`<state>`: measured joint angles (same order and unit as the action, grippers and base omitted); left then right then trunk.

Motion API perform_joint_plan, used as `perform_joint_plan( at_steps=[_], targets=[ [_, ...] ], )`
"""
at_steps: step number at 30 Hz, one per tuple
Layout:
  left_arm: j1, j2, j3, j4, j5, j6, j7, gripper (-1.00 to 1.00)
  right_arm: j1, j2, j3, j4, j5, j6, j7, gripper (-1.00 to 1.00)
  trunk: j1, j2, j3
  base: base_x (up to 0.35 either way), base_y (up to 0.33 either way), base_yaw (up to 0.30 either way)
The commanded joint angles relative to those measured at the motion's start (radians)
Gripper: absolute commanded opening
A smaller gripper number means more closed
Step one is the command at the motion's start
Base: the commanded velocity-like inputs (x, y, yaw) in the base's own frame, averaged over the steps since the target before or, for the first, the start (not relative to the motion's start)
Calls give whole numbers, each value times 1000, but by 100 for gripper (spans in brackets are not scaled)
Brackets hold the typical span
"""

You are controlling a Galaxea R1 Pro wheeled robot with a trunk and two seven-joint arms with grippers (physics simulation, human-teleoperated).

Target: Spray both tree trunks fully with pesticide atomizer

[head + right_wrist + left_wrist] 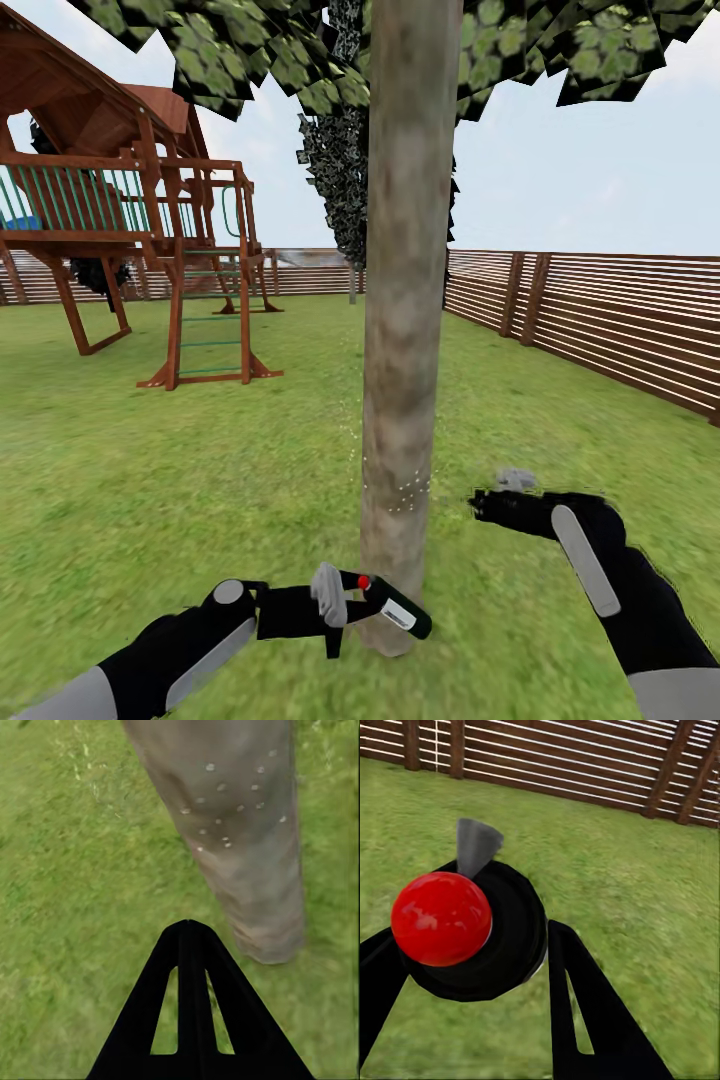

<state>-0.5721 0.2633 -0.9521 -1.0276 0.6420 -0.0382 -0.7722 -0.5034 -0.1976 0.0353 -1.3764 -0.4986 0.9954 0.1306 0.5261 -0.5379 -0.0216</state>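
Spraying stance at the first trunk. Your left gripper (330,600) is clamped on the spray bottle (392,606), holding it at a slant in front of the lower tree trunk, with its red-capped end towards the gripper and its base down to the right; this placement probably serves to bring the nozzle close to the bark near the ground. In the left wrist view the bottle (480,937) sits between the two black fingers (585,1012), its red knob (441,918) towards the camera, with grass and the slatted fence (585,765) beyond. Pale specks (405,492) dot the trunk partway up its lower stretch, and the right wrist view shows the same specks (225,810) scattered on the bark (240,832); judged from this, coverage is only begun, with most of the column bare. Your right gripper (490,503) hangs just beside the trunk, holding nothing, its fingers drawn together into a single wedge (192,1012), probably parked clear of the spray. A wooden play frame (130,230) stands well apart on the lawn (150,470).
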Motion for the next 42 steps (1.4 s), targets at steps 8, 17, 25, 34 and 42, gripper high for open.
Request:
perform_joint_plan(
  at_steps=[8, 17, 25, 34, 42],
  targets=[
    [59, 136, 285, 350, 148, -12, 27, -100, 215, 15, 7, 186, 16, -515, -85, -100, 1, -2, -2, 0, 0, 0],
    [73, 134, 364, 536, 165, -71, 28, -100, 325, 12, 6, 273, 17, -721, -87, -100, 1, -2, -2, 0, 0, 0],
    [79, 128, 365, 541, 165, -116, 28, -100, 343, 11, 5, 274, 18, -725, -81, 100, 1, -2, -2, 0, 0, 0],
    [80, 127, 363, 541, 164, -118, 27, -100, 347, 9, 3, 272, 18, -725, -80, 100, 1, -2, -2, 0, 0, 0],
    [80, 127, 362, 541, 162, -118, 28, -100, 347, 9, 3, 272, 18, -726, -80, 100, 1, -2, -2, 0, 0, 0]
  ],
)
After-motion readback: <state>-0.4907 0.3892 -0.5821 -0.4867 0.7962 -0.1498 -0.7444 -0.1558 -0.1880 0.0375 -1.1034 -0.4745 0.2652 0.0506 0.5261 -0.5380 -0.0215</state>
